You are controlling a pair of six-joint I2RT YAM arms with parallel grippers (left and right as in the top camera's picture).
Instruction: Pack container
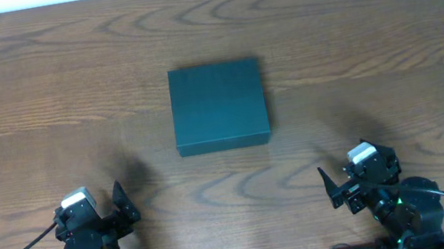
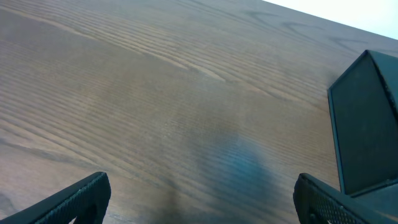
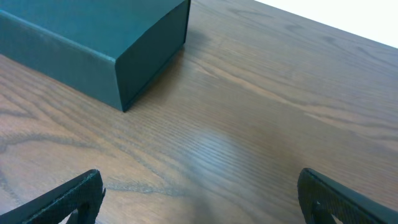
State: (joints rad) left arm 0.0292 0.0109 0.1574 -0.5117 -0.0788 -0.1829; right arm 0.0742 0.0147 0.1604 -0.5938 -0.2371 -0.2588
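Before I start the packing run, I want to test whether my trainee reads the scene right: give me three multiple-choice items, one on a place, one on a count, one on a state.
1. Where on the table is the container?
A. At the far left edge
B. Near the middle, ahead of both arms
C. Lifted off the wood

2. How many boxes lie on the table?
A. One
B. Two
C. Three

3. How do the left gripper and the right gripper stand?
A. Both shut on the container
B. One open, one shut
C. Both open, holding nothing

Answers:
1 B: the overhead view shows it resting mid-table, apart from both arms.
2 A: only the one dark box shows in any view.
3 C: each wrist view shows its fingers spread wide over bare wood.
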